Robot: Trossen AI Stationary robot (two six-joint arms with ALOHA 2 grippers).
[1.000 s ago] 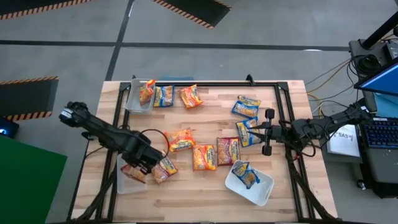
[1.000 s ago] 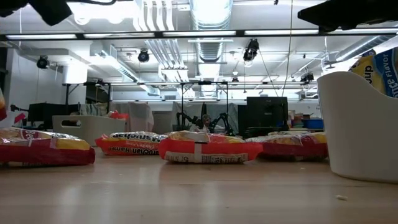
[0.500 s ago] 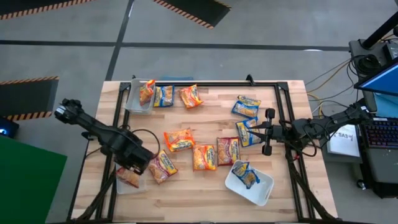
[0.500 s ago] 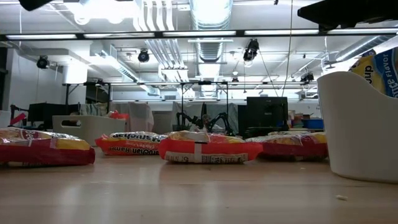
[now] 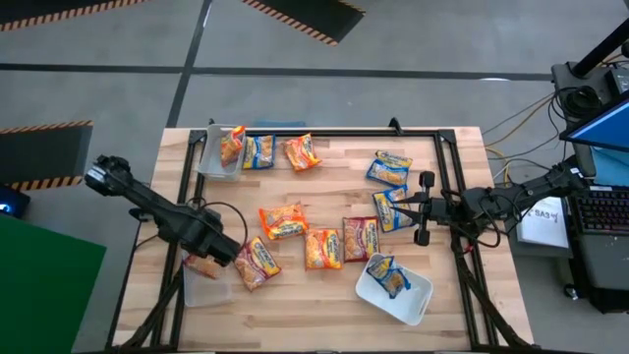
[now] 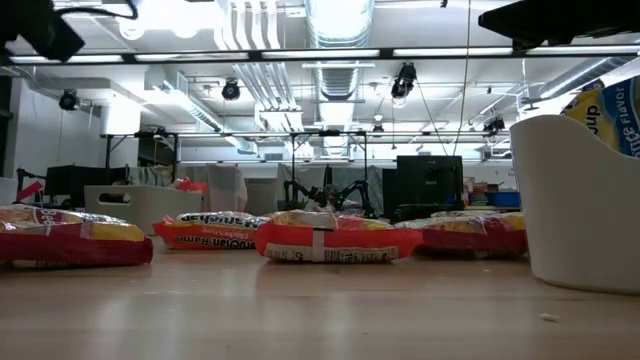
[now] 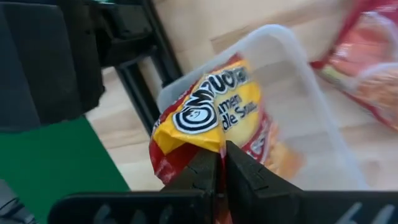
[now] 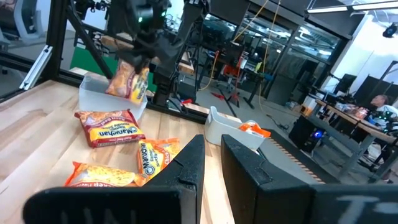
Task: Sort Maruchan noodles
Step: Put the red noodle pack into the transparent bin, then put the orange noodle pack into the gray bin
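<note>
Step in hand: the left pincer (image 5: pixel 208 258) hangs at the lower left of the high view, pinching a red packet (image 7: pixel 214 121) by its edge over the clear tub (image 5: pixel 205 285) at the worktop's (image 5: pixel 324 187) lower left corner.
Left pincer: fingers pressed tight on the packet's crimped edge; the packet hangs tilted, above the tub and not yet resting in it.
Right pincer (image 5: pixel 413 208): waits at the right edge of the worktop, nearly pressed together, with a blue packet (image 5: pixel 392 209) just beside its tips; whether it grips that packet I cannot tell.
Other packets: an orange packet (image 5: pixel 283 220) and several more lie loose mid-frame; one sits in the upper tub (image 5: pixel 218 150) at upper left, one in the white tub (image 5: pixel 395 291) at lower right.
Doing it well: I would lower the packet until it is inside the tub walls before letting go, centred lengthwise so it lies flat.
Risk: released high or off-centre, the crinkly packet could catch the rim and slide out.
</note>
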